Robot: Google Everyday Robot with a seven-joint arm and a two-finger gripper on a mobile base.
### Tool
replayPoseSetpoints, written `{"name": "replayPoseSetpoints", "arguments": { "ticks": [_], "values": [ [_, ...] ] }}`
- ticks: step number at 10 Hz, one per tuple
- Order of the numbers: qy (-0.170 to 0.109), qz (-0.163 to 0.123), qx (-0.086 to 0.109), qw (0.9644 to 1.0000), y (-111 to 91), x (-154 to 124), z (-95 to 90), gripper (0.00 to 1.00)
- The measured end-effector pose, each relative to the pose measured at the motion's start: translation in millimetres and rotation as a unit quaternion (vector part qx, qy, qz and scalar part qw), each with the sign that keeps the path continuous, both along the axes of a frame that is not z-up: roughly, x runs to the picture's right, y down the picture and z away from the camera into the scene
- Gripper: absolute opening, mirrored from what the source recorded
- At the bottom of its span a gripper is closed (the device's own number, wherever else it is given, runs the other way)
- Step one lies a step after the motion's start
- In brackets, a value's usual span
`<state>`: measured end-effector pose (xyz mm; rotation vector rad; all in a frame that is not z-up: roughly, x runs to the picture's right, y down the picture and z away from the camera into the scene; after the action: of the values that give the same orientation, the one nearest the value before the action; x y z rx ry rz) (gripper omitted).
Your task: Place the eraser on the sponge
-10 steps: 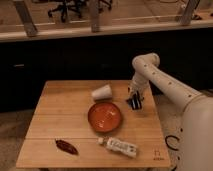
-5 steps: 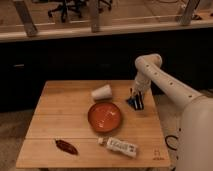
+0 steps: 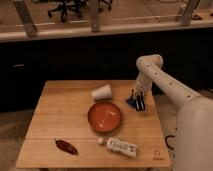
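A small blue sponge (image 3: pixel 131 102) lies near the right edge of the wooden table (image 3: pixel 60 107). My gripper (image 3: pixel 140 101) points down at the end of the white arm (image 3: pixel 160 80). It is right at the sponge's right side, touching or just above it. The eraser is hidden; I cannot pick it out at the gripper or on the sponge.
An orange plate (image 3: pixel 105 116) sits mid-table with a tipped white cup (image 3: pixel 102 92) behind it. A white labelled tube-like object (image 3: pixel 120 146) lies at the front edge and a red chili (image 3: pixel 66 146) at the front left. A dark counter wall stands behind the table.
The arm's elbow has shifted slightly right and down. The gripper stays low at the blue sponge, hardly moved.
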<state>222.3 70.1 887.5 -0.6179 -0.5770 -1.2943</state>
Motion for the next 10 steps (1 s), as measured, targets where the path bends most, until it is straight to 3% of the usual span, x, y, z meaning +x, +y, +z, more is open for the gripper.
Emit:
{"name": "replayPoseSetpoints", "arguments": {
  "ticks": [6,10],
  "values": [
    [-0.019,-0.017,-0.024,0.9994,4.0,-1.7,12.5,0.01],
    [-0.041,-0.032,-0.028,0.9983,-0.1,-10.9,21.7,0.01]
  ]
}}
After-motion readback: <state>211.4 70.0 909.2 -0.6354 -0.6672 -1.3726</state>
